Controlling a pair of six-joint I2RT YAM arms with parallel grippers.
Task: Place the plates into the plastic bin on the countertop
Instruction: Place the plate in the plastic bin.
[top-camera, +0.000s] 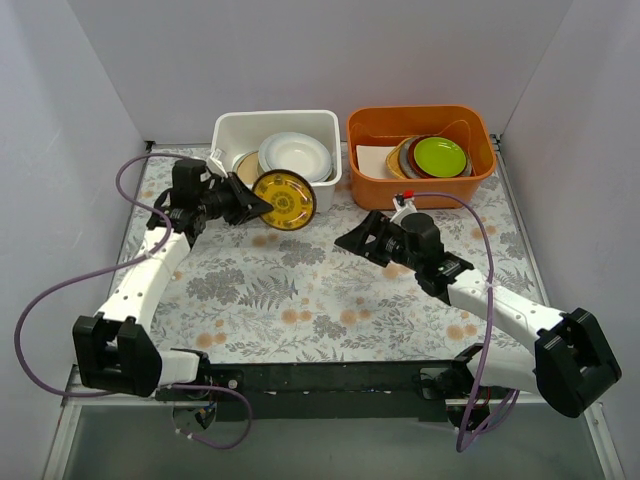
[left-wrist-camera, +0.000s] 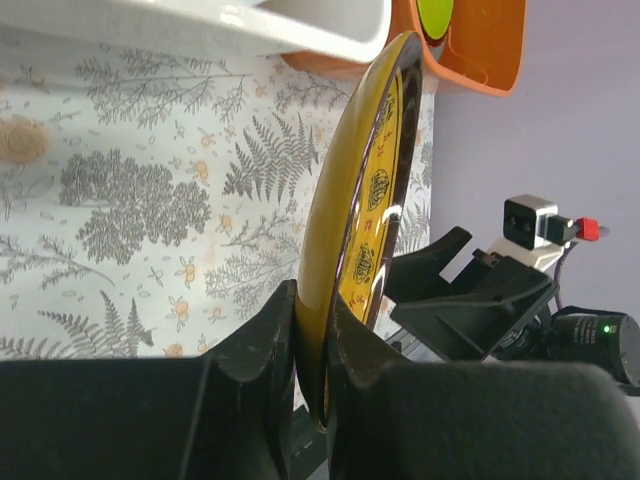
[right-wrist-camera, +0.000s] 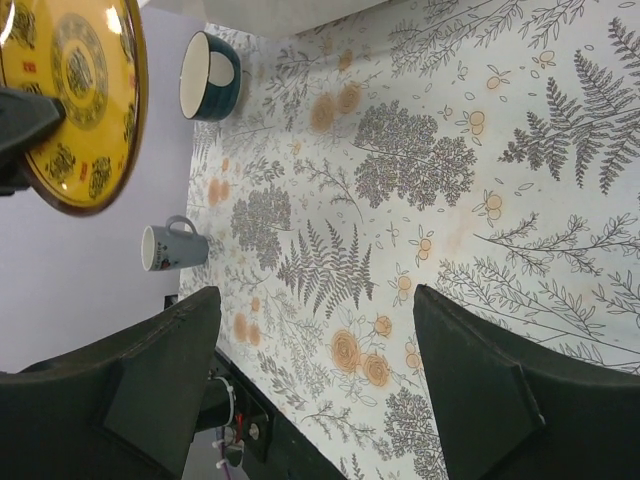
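The left pincer (top-camera: 262, 206) pinches the small dark-yellow patterned plate (top-camera: 285, 200) by its rim and holds it on edge above the floral tabletop (top-camera: 300, 290). The plate reaches out from the fingers toward the white plastic bin (top-camera: 275, 115), its patterned face turned toward the right arm. It hangs just outside the bin's front wall. White plates (top-camera: 296, 152) lie inside the bin. The right pincer (right-wrist-camera: 318, 320) stands spread, holding nothing, near the plate.

The plastic bin (top-camera: 226, 135), plates (top-camera: 297, 152) inside, sits left of a second tub (top-camera: 420, 190); a patterned plate (top-camera: 284, 200) stands on edge just before the bin.
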